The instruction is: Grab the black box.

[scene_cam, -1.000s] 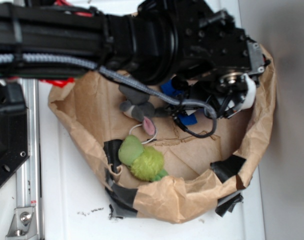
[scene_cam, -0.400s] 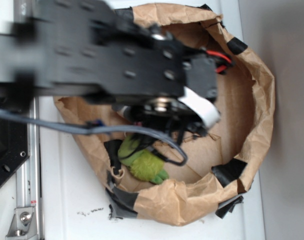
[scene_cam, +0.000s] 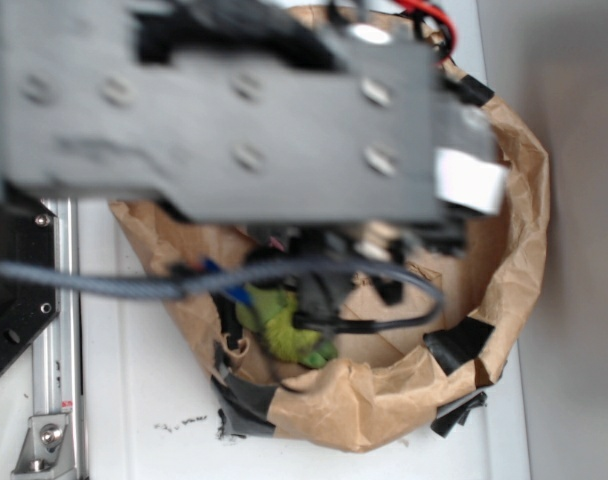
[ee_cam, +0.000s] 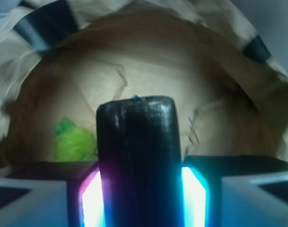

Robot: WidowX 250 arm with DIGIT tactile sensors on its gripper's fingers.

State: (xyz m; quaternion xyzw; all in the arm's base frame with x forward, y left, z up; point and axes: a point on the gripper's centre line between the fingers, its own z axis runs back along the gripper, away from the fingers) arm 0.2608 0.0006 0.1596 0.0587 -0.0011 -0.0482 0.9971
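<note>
Between the fingers of the clenched gripper, upright, apparently the black box, above the paper bowl.

The outside view is bright, but the big dark arm is blurry. The wrist view is dimmer and soft; pink and blue lights glow beside the black box.

The black box stands upright between the two fingers of the gripper, pinched on both sides, held above the floor of the paper basket, whose walls curve around it. Down in the basket, off to the box's left in the wrist view, lies a fuzzy toy. From the exterior view the arm hangs over the basket, which sits on the table, and the toy lies near its front wall.
</note>
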